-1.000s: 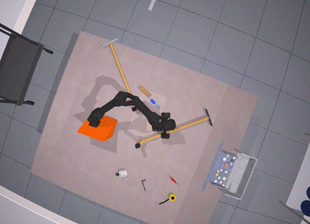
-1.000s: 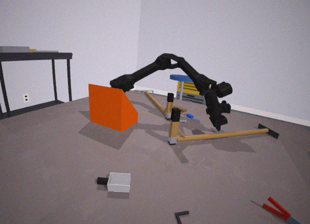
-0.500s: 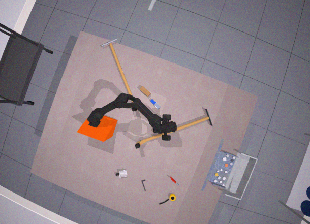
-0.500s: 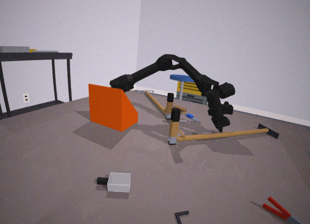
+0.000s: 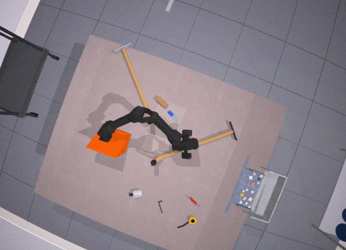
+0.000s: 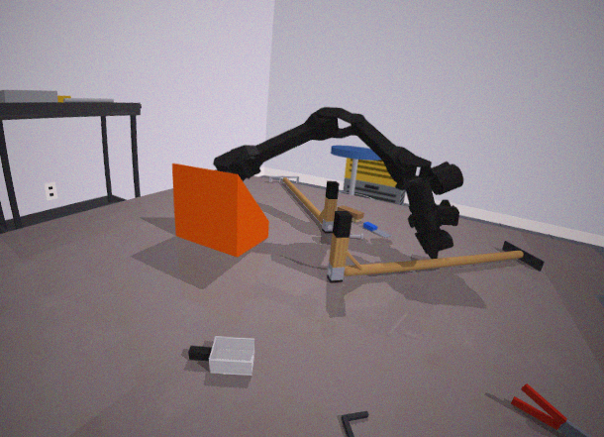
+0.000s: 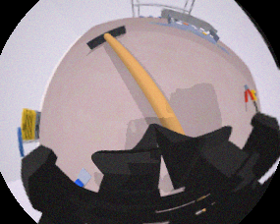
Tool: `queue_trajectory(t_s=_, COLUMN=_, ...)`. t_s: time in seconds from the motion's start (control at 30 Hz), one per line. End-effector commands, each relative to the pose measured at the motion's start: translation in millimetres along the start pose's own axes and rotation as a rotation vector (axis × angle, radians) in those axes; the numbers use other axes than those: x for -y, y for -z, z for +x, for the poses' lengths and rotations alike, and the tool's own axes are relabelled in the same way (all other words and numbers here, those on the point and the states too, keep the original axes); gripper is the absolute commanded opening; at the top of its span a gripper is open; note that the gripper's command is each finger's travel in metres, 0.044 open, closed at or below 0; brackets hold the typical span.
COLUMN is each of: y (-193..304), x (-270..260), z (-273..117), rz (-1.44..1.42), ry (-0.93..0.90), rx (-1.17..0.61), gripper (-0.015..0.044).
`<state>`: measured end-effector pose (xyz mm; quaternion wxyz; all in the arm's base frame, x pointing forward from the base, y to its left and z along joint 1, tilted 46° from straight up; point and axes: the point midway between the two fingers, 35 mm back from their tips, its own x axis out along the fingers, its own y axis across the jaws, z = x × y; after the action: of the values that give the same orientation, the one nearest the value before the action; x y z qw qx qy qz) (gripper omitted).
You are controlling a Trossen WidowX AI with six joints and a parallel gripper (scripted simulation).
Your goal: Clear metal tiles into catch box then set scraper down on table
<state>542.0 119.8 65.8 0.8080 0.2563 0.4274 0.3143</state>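
Note:
My gripper is shut and empty, pointing down just over the handle of a long wooden tool with a flat black head. I cannot tell whether the tips touch the handle. This tool lies on the mat, its upright black-capped grip at the near end. A second long wooden tool has a grey metal head. The steel plate bears several small tiles, white, orange and grey. The catch box adjoins its far side. Metal and other tiles are hard to tell apart.
An orange wedge-shaped block stands by the arm's base. A wooden block, a blue-and-grey item, a clear scoop, a hex key, red-handled pliers and a yellow tape roll lie around.

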Motion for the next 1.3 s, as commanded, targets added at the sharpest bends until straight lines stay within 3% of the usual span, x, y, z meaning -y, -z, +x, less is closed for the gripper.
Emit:
queue_trajectory(t_s=0.0, y=2, x=6, z=4, rz=0.002, ry=-0.001, rx=-0.009, gripper=0.0)
queue_trajectory(t_s=1.27, y=-10, x=42, z=9, rz=0.001, ry=0.0, rx=-0.009, gripper=0.0)
